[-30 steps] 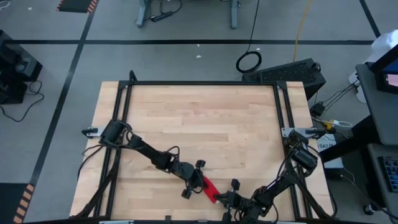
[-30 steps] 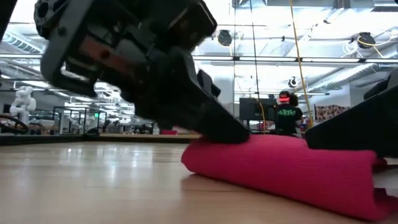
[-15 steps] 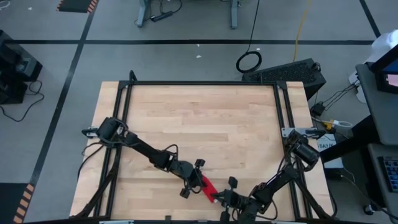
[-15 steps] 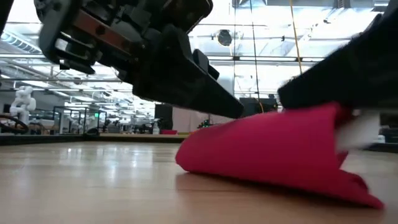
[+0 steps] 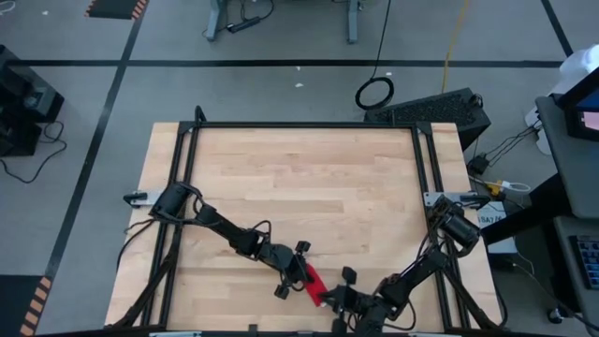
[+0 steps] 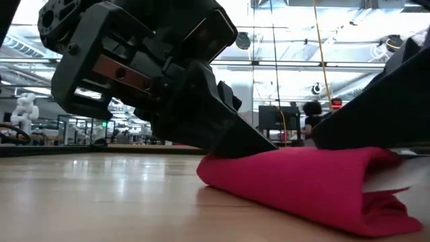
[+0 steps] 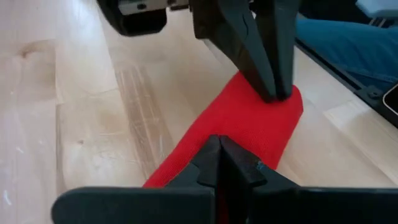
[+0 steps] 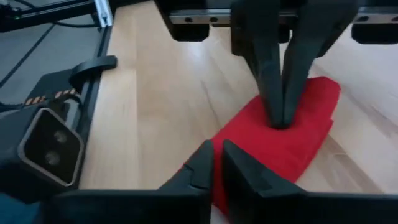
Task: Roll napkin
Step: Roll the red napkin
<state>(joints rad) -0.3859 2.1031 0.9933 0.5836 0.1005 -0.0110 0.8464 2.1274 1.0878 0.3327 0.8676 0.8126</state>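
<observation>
Pinching the napkin (image 5: 312, 281) at both ends, close to the 6 o'clock edge of the table (image 5: 299, 178), slightly toward 5 o'clock of centre. Found there as a short, plump red bundle, already folded or rolled over itself, running from 11 o'clock to 5 o'clock and resting on the wood.

Gripped at the 11 o'clock end by the left gripper (image 5: 298, 271), fingers pressed together on the cloth with no gap showing. Met at the 5 o'clock end by the right gripper (image 5: 328, 295), fingers drawn almost together and nipping the fabric, only a sliver of light between them in its own wrist view.

Judged light, thin and thoroughly limp: no stiffness to hold a shape, likely to slump, unroll or bunch as soon as let go. Not fragile, not slippery against the wood, though prone to dragging along with a finger rather than turning.

Best taken at the outermost layer near each end, low against the table, catching only the free edge and not the whole thickness. Better turned evenly from both ends to avoid a cone-shaped or skewed roll.
</observation>
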